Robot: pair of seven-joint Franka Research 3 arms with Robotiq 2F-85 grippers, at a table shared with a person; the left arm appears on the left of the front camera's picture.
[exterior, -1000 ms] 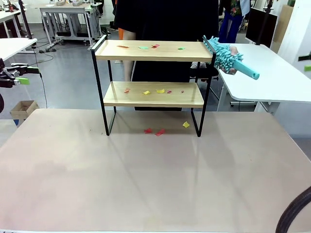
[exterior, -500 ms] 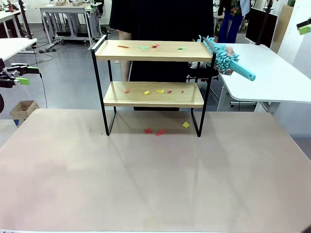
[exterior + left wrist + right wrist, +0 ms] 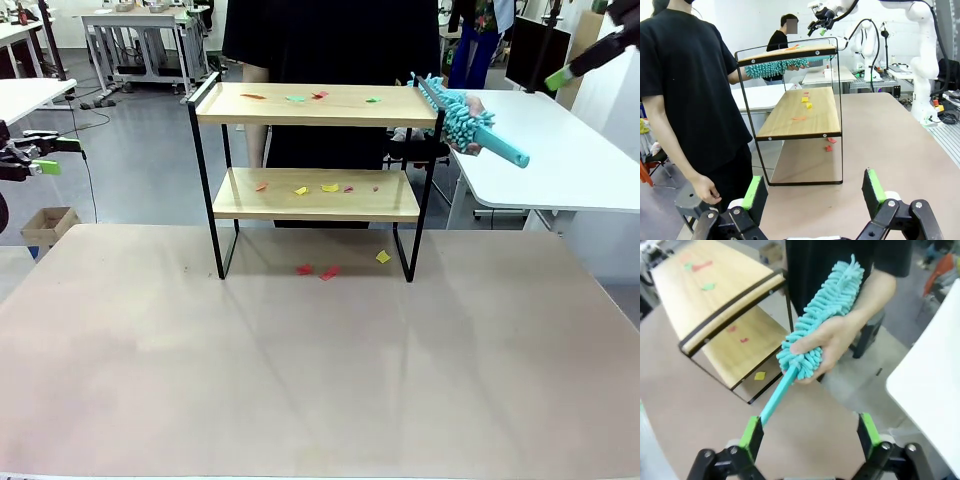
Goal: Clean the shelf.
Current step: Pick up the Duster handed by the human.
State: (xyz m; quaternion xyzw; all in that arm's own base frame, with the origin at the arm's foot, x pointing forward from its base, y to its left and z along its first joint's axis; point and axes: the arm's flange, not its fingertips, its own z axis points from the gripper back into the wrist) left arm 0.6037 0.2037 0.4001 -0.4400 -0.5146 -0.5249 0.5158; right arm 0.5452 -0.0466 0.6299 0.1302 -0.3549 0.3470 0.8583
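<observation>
Green-padded right gripper (image 3: 807,427): jaws apart, empty. Teal duster (image 3: 832,295) handle tip just ahead, off toward one pad; head in person's hand (image 3: 835,337). Shelf (image 3: 700,305) beyond, scraps (image 3: 708,286) aboard. Risk: off-centre closing lets the thin handle slip or knocks it aside. Left gripper (image 3: 815,192) apart too.

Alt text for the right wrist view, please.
A person's hand holds a teal duster by its fluffy head, handle pointing toward the open right gripper. At picture left stands the shelf, coloured scraps on both boards.
</observation>
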